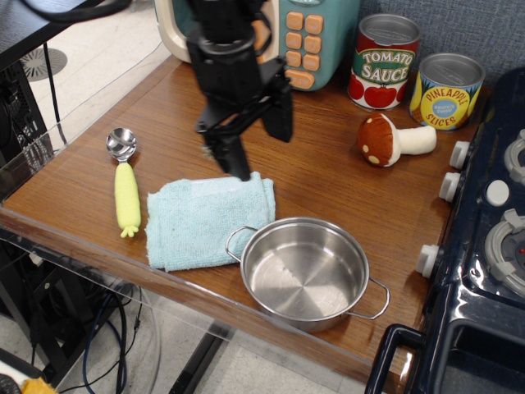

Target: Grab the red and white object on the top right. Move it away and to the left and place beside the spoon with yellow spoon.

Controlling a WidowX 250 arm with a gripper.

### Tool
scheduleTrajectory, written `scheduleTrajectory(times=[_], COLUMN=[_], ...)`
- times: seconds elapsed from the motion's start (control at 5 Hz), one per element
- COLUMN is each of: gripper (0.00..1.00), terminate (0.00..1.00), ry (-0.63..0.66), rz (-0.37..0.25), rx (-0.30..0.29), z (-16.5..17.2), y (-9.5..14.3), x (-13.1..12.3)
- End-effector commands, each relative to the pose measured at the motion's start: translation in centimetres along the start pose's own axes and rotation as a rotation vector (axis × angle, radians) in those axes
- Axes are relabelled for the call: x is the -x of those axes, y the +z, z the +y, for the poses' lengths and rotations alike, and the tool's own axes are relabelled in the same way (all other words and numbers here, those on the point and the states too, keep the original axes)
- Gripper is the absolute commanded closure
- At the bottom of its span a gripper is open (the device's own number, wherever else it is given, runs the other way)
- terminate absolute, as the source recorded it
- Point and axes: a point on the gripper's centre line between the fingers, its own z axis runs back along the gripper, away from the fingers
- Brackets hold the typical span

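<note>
The toy mushroom [392, 139] with a red-brown spotted cap and white stem lies on its side on the wooden table at the right, in front of the cans. The spoon [125, 180] with a metal bowl and pale yellow ridged handle lies at the left. My black gripper [261, 144] hangs open and empty above the table's middle, over the far edge of the blue cloth, well left of the mushroom.
A light blue cloth [209, 218] lies front centre with a steel pot [305, 272] to its right. A tomato sauce can [384, 61] and a pineapple can [445, 90] stand at the back right. A toy microwave [299, 37] is behind. A toy stove [488, 238] borders the right edge.
</note>
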Motion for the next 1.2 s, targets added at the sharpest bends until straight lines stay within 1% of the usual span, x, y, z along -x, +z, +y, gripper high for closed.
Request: scheduleTrajectory(times=[0.0, 0.2, 0.4, 0.6, 0.8, 1.0], gripper=[0.0, 0.0, 0.0, 0.0, 0.0, 0.0], terminate=[0.0, 0.0, 0.0, 0.0, 0.0, 0.0], ry=[-0.111, -0.155, -0.197, -0.226, -0.251, -0.303], rz=[0.01, -0.03, -0.046, -0.076, -0.082, -0.087], rx=[0.117, 0.158, 0.19, 0.177, 0.154, 0.094], z=[-5.4, -7.7, -10.1, -11.7, -12.9, -13.5], y=[0.8, 0.4, -0.2, -1.2, -2.6, -4.0], x=[3.1, 3.6, 3.7, 3.7, 4.5, 5.7])
